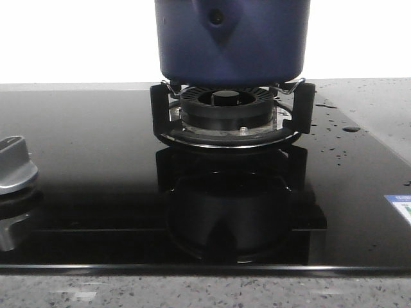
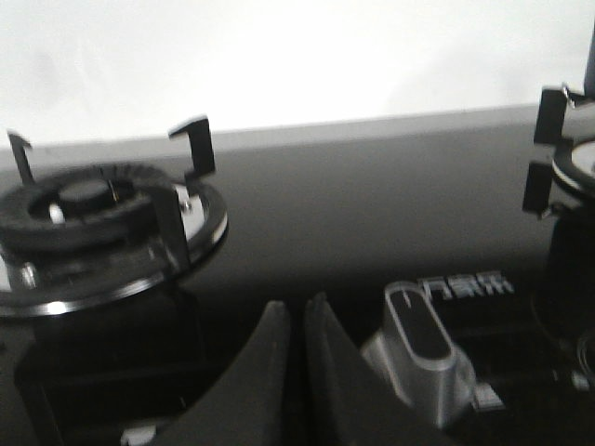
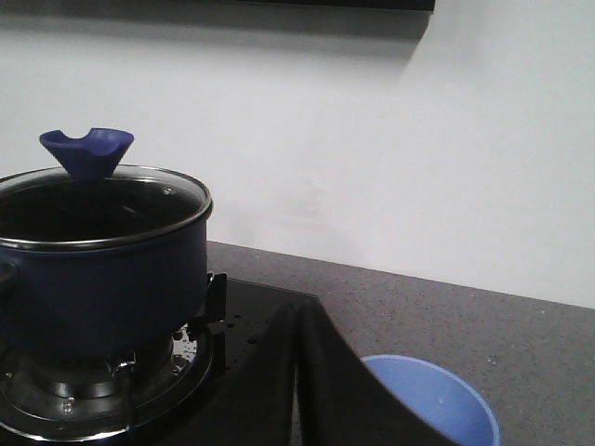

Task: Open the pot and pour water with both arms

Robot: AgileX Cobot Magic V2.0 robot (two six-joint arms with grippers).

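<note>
So the pot [image 1: 231,42] is sitting on the burner [image 1: 226,109] of the black glass cooktop [image 1: 83,160], resting on the metal supports, and in the front view you only get its lower wall with the rivet and that V crease. From the right wrist view you can see the glass lid [image 3: 98,190] is on, with its blue knob [image 3: 86,151] on top. The right fingers [image 3: 296,390] look pressed together with nothing between them, and the pot is off to one side of them and a bit beyond, not touching. On the other side of those fingers, just beside them, there's a light blue bowl [image 3: 437,400] on the grey speckled counter [image 3: 465,325]. The left fingers [image 2: 296,372] are also together, just a thin seam between them, gripping nothing. A silver control knob [image 2: 423,353] sits close beside them on the cooktop, and a second burner [image 2: 88,218] with nothing on it is further out on the opposite side. A few water droplets [image 1: 350,129] are scattered on the glass near the pot's burner.
</note>
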